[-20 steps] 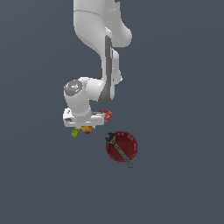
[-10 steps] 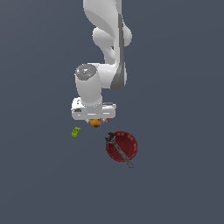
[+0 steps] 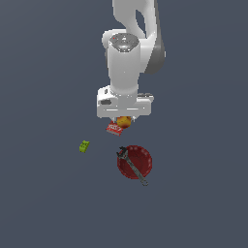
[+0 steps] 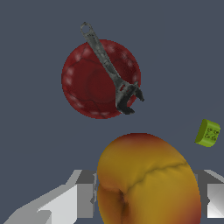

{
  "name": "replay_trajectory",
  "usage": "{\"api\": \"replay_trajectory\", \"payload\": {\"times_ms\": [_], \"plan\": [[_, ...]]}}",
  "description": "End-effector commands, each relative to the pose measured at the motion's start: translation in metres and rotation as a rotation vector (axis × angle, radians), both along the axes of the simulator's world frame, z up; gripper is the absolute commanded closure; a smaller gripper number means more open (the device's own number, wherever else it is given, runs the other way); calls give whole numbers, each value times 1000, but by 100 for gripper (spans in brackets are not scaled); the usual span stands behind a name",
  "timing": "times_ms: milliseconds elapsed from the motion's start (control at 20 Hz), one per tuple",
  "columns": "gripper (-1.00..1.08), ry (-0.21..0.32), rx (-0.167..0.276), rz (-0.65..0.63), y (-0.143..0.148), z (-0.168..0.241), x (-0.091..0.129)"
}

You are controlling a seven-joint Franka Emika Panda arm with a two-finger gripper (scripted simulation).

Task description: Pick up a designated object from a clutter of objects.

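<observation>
A: Where is the fruit (image 3: pixel 124 122) right now?

B: Directly under the white arm's hand (image 3: pixel 125 107), poking out just below it in the exterior view. From the wrist camera the fruit (image 4: pixel 146 181) fills the near part of the picture, orange-yellow with a red blush and a crease running across it.

A: Are the fingers (image 4: pixel 61 205) holding it?

B: It sits between them: pale grey finger parts show on both sides of the fruit in the wrist view, hard against its edges. They look closed in on it, open only as wide as the fruit itself.

A: Is it off the table (image 3: pixel 48 193)?

B: I cannot tell from either view whether it is touching the surface.

A: What else is nearby?

B: A flat red box (image 3: pixel 114 129) lies just beside the fruit, toward the exterior view's left, partly tucked under the hand. A small lime-green block (image 3: pixel 84 146) sits apart from them, further to the exterior view's left and nearer the camera. It also shows in the wrist view (image 4: pixel 208 133).

A: And the plate?

B: The dark red round plate (image 3: pixel 140 160) lies near the fruit but clear of it. A grey wrench (image 3: pixel 132 166) rests diagonally across it, its open end over one rim and its handle sticking out past the opposite rim. The wrist view shows the same: wrench (image 4: pixel 109 70) lying across the plate (image 4: pixel 81 83).
</observation>
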State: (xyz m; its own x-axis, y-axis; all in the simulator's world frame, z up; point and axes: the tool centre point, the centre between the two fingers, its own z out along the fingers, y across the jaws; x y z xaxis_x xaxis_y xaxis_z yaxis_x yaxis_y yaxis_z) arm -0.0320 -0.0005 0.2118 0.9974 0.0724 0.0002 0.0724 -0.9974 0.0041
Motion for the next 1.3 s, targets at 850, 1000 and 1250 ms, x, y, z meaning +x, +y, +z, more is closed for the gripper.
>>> {"api": "replay_trajectory", "payload": {"times_ms": [850, 1000, 1250], "plan": [[108, 0, 2, 1, 159, 180, -1], [108, 0, 3, 1, 175, 197, 0], [108, 1, 4, 1, 192, 217, 2]]}}
